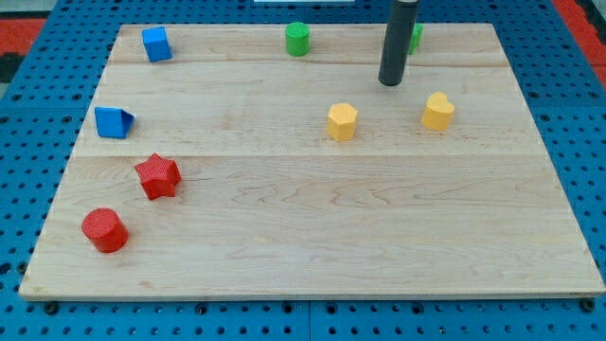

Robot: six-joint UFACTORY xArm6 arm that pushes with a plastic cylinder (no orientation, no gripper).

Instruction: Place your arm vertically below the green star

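My tip (pixel 392 83) rests on the wooden board (pixel 312 218) near the view's top, right of centre. A green block (pixel 416 36), largely hidden behind the rod, sits just above and right of the tip; its shape cannot be made out. A green cylinder (pixel 298 39) stands at the view's top centre, left of the rod. A yellow hexagon block (pixel 342 121) lies below and left of the tip. A yellow heart-like block (pixel 437 111) lies below and right of it.
A blue cube (pixel 156 44) is at the top left. A blue wedge-like block (pixel 114 122) sits at the left edge. A red star (pixel 157 176) and a red cylinder (pixel 104 230) lie at the lower left. Blue pegboard surrounds the board.
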